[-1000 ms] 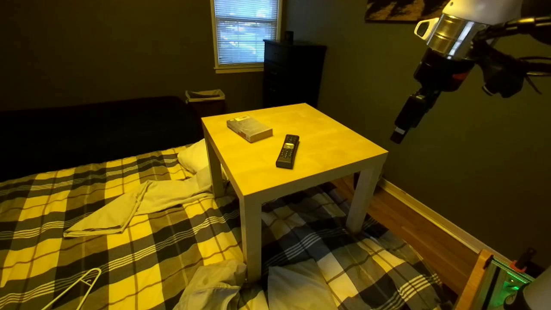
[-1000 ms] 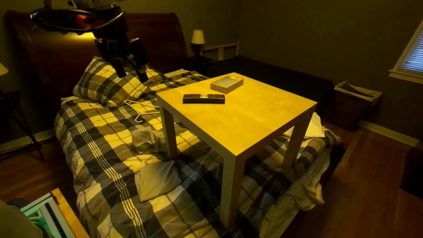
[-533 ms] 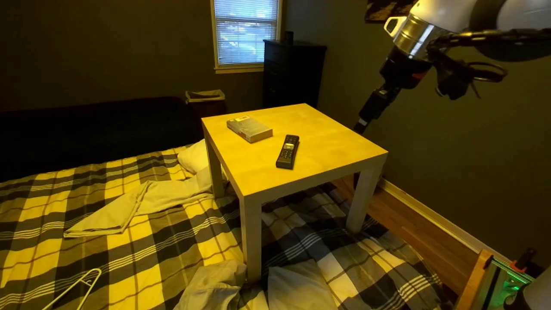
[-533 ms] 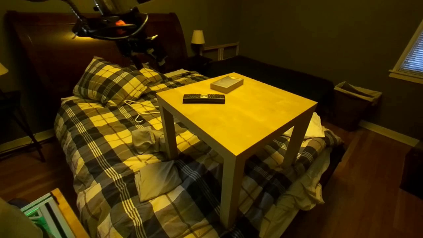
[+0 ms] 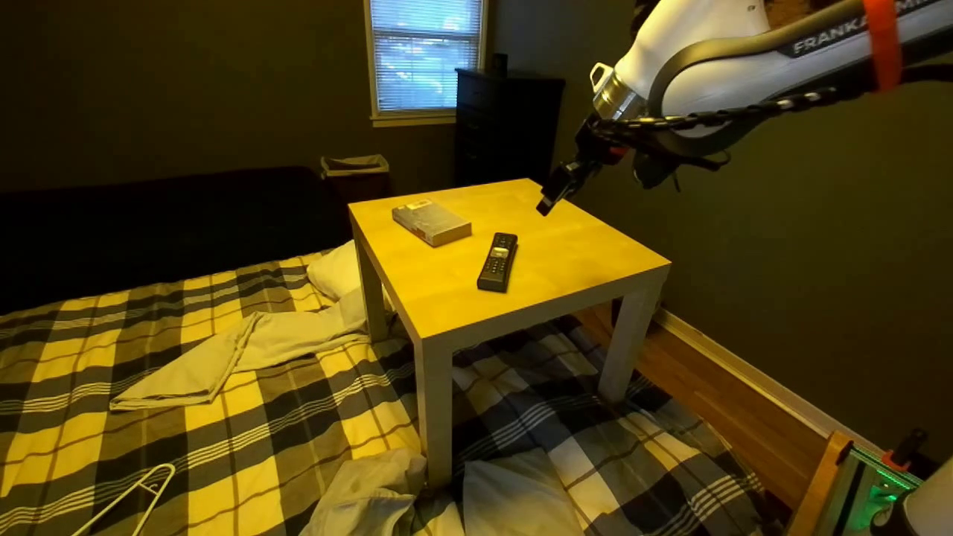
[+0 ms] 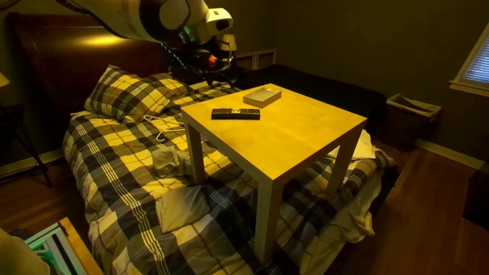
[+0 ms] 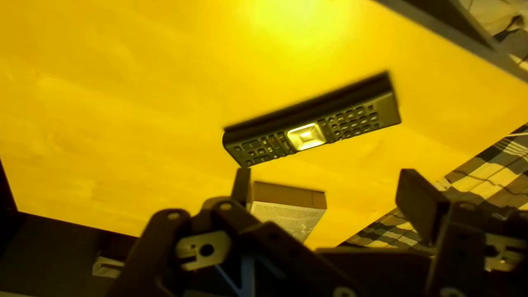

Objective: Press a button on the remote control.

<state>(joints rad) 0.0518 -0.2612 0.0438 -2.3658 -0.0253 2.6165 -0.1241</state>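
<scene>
The remote (image 5: pixel 497 262) lies flat and face up on the yellow worktop (image 5: pixel 581 249); in an exterior view it sits toward the near edge, running near to far. The box (image 5: pixel 432 223) lies flat there too, to the far left of the remote, near it but apart. The pincer (image 7: pixel 328 181) hangs in the air, its fingers (image 7: pixel 420 202) well apart; in an exterior view its fingertips (image 5: pixel 546 205) show against the worktop's far right side, clear of the remote. The worktop stands on the plaid-covered bed (image 5: pixel 246 439). In an exterior view a hanger (image 5: pixel 153 502) lies near left.
</scene>
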